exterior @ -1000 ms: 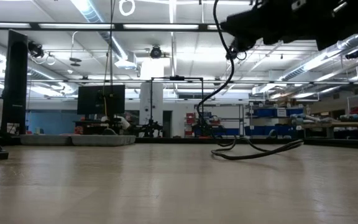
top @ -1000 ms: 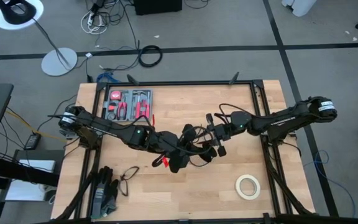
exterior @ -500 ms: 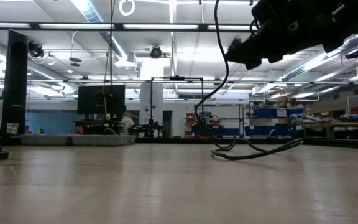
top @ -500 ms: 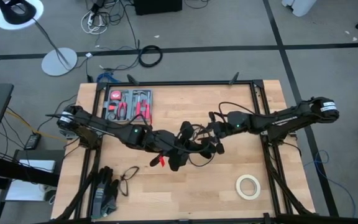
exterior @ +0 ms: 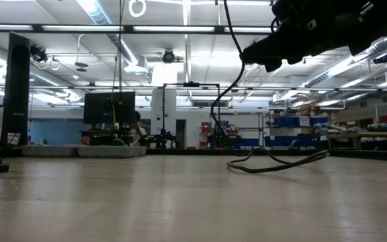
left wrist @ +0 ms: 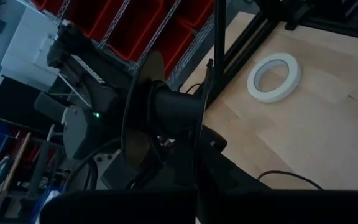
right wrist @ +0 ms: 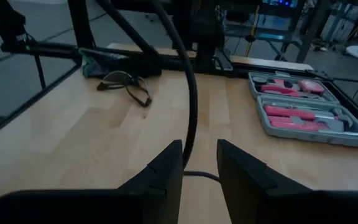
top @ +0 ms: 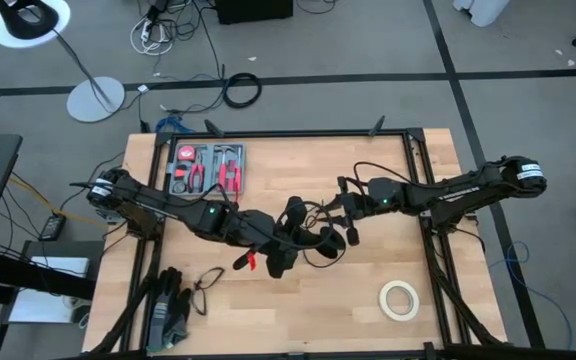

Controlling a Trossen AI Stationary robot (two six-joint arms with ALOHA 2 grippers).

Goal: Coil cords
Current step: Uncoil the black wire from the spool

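High view: the cord (top: 320, 232) hangs between the two grippers over the middle of the table.

Its thin black line runs up from a slack loop lying on the wood (exterior: 274, 163) and passes between the fingers (right wrist: 160, 171) of the right gripper (top: 343, 222) — they stand apart around it, and whether they press on it cannot be told. The left gripper (top: 280, 262) sits just left of that, fingers closed; what it holds, if anything, is hidden among the dark parts. Farther out, a grey case of pink tools (top: 206, 167) lies at the far left of the table (top: 298, 315), a cream tape roll (top: 399, 299) near the right corner, and a pair of glasses (top: 206, 284) beside dark gloves (top: 169, 306) at the near left.
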